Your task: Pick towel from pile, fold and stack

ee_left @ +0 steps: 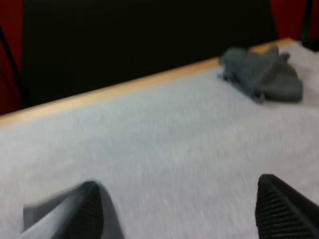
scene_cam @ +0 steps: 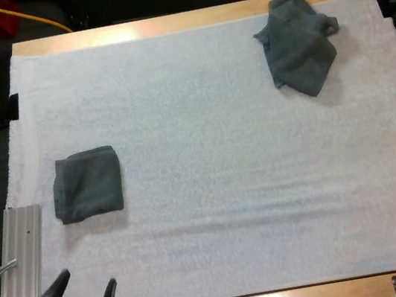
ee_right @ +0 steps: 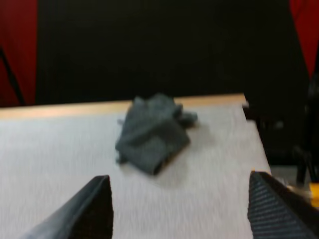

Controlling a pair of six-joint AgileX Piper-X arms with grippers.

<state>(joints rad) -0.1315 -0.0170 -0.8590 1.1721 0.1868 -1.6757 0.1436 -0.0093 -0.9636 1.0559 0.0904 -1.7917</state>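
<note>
so the crumpled towel (scene_cam: 298, 42) sits at the worktop (scene_cam: 163, 24) far right corner, long axis running far-to-near. left pincer (scene_cam: 81, 291) and right pincer (ee_right: 178, 178) both released, empty

The left gripper (scene_cam: 88, 277) of two black fingers is cut off behind its fingers by the high view's lower edge. In the left wrist view the folded dark grey-green towel (ee_left: 35, 211) is largely hidden behind one finger (ee_left: 88, 211).

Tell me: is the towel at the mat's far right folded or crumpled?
Crumpled. The towel lies bunched, with uneven lumps and loose corners sticking out.
</note>
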